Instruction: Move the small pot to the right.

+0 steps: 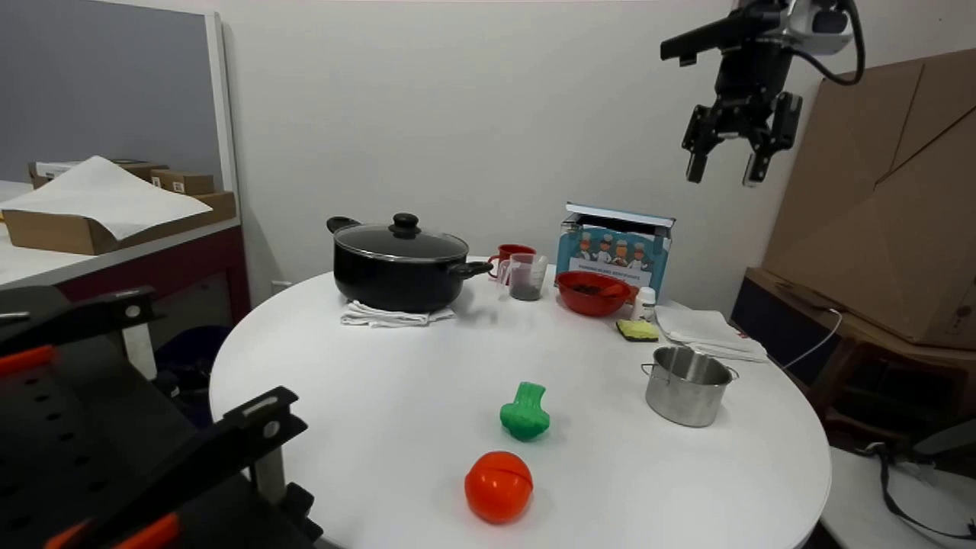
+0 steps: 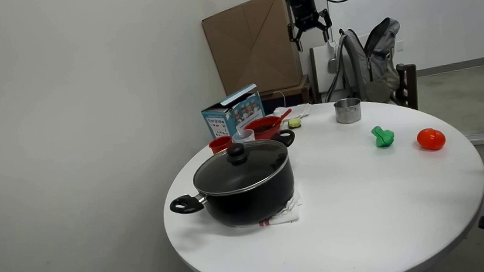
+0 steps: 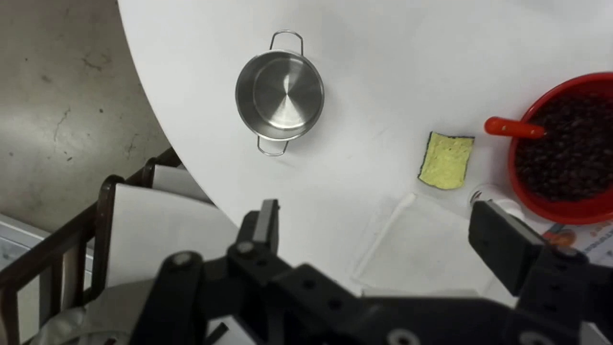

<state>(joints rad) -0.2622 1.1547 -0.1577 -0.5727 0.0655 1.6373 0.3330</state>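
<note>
Your gripper (image 1: 724, 174) is spread, holding nothing, well above the surface (image 1: 381, 427). The small steel pot (image 3: 280, 96) stands upright near its edge; in the wrist view it's up and somewhat left of you, so travel that way before descending. The wire handles (image 3: 286, 31) run roughly crosswise to your closing line, should clear the grip. Yellow sponge (image 3: 446, 162), red bowl (image 3: 574, 212) sit rightward there; nothing seen blocking.
</note>
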